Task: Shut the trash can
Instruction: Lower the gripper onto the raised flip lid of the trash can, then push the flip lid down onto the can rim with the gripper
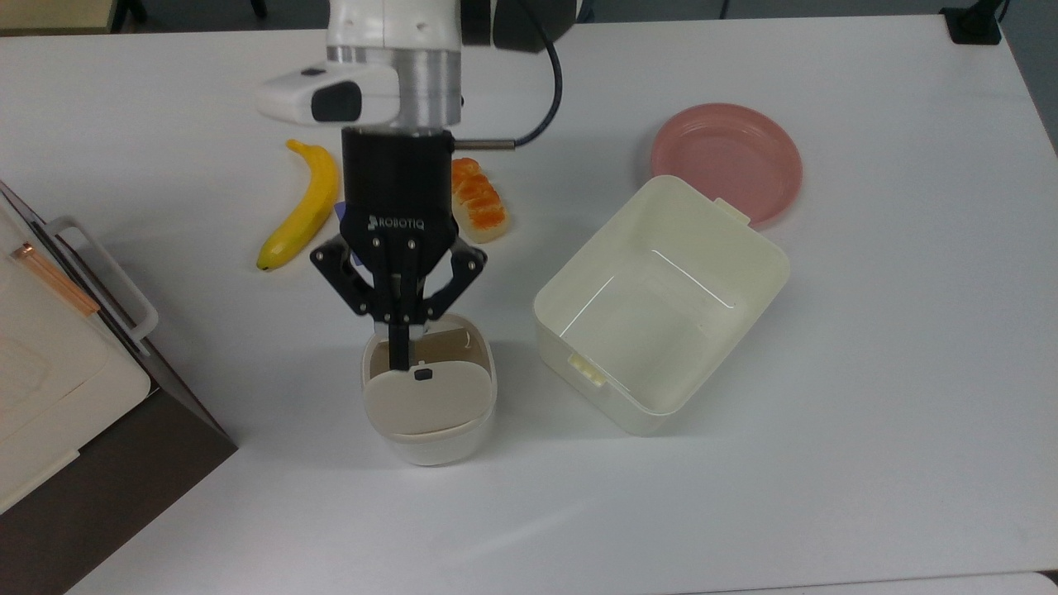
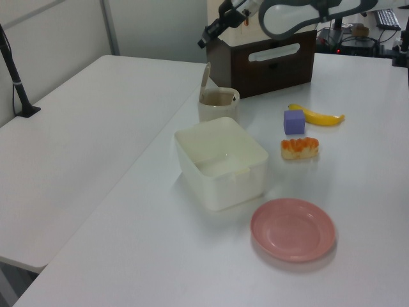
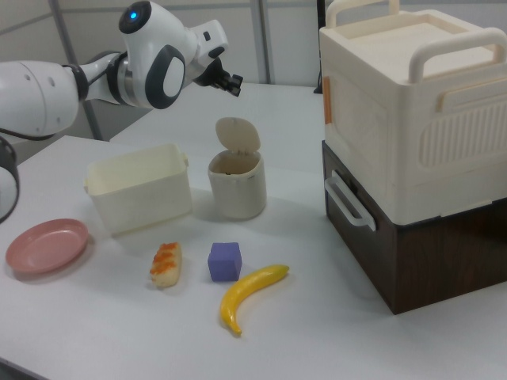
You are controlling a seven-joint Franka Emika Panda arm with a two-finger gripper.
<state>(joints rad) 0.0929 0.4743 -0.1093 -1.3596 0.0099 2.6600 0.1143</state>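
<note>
Fingers pressed together, the gripper (image 1: pixel 401 357) marked "ROBOTIQ" hangs above the trash can (image 1: pixel 428 395), whose beige lid (image 3: pixel 238 134) stands raised, just beside the cream box (image 1: pixel 661 304).

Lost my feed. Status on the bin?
Gripper shut, above the trash can. Lid up, bin open. Cream box beside it, nothing blocking.

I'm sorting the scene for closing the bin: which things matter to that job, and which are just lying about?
Part of the job:
- trash can, with its lid standing open
- gripper, fingers shut, above the can

Just lying about:
- banana
- purple block
- pastry
- pink plate
- cream box
- large case
</note>
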